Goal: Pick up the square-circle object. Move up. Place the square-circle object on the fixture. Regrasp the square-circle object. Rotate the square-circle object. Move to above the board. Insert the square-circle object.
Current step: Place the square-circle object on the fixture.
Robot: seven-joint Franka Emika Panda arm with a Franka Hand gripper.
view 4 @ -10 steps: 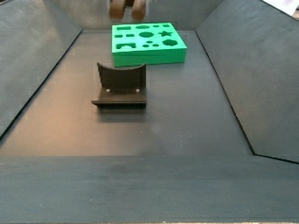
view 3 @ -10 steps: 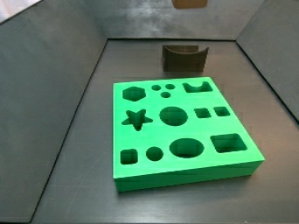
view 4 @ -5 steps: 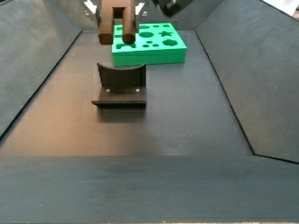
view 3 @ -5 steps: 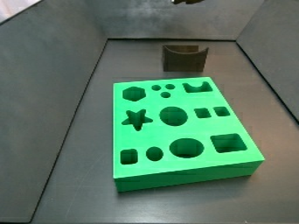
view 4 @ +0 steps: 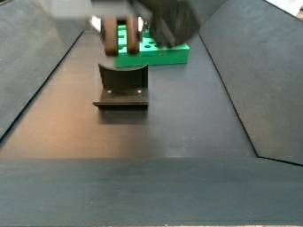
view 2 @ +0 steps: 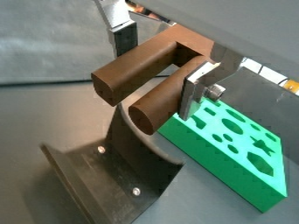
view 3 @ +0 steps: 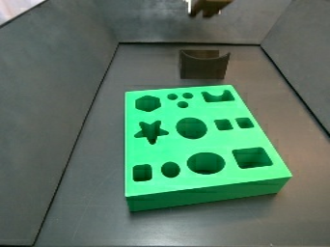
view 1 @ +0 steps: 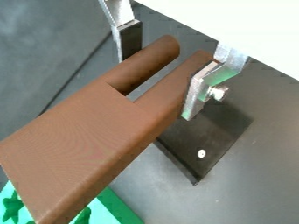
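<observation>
My gripper (view 2: 160, 66) is shut on the square-circle object (view 2: 131, 72), a reddish-brown block with two prongs at one end. The silver fingers (view 1: 201, 87) clamp its sides in both wrist views, and the gripper (view 1: 163, 66) grips near the pronged end of the object (view 1: 93, 140). In a side view the object (view 4: 119, 41) hangs just above the fixture (view 4: 120, 87); I cannot tell whether they touch. The fixture (view 2: 117, 166) lies right below the prongs. The green board (view 3: 200, 145) lies apart from the fixture (view 3: 203, 64), its cut-outs empty. The gripper (view 3: 209, 7) shows only at the frame's edge.
Dark sloping walls (view 4: 35, 80) enclose the floor on both sides. The board (view 4: 160, 49) lies just behind the fixture in a side view. The fixture's base plate (view 1: 198, 153) has a screw hole.
The gripper has come down with the square-circle object from the frame's upper edge to just above the fixture. Board and fixture have not moved.
</observation>
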